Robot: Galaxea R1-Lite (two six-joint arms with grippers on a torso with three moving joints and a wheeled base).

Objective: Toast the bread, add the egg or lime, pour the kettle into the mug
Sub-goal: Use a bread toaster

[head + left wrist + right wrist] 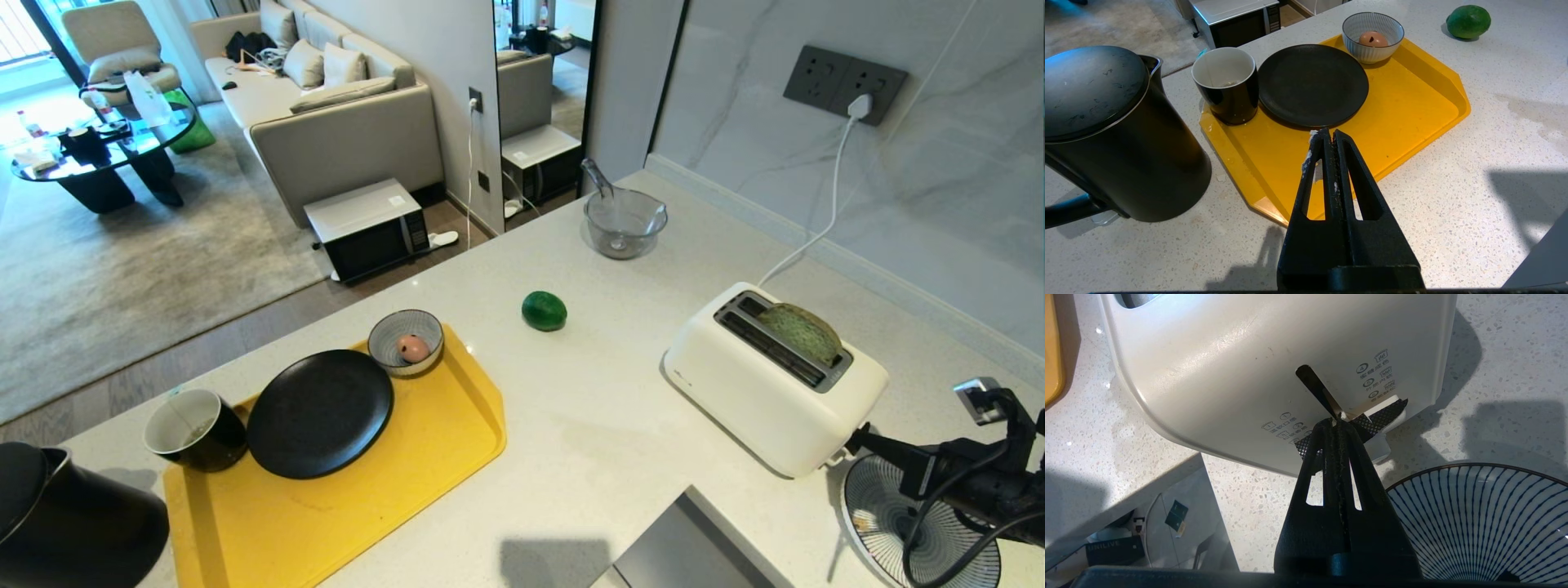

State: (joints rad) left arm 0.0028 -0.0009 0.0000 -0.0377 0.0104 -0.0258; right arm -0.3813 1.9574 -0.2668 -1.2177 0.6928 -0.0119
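Right tool [1336,424] closed at toaster [771,380] lever – bread [804,331] in slot; left tool [1330,136] closed

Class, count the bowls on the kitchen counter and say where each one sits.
3. A small striped bowl holding an egg on the yellow tray; a clear glass bowl at the counter's far side; a blue-lined bowl beside the toaster, partly hidden by the right arm.
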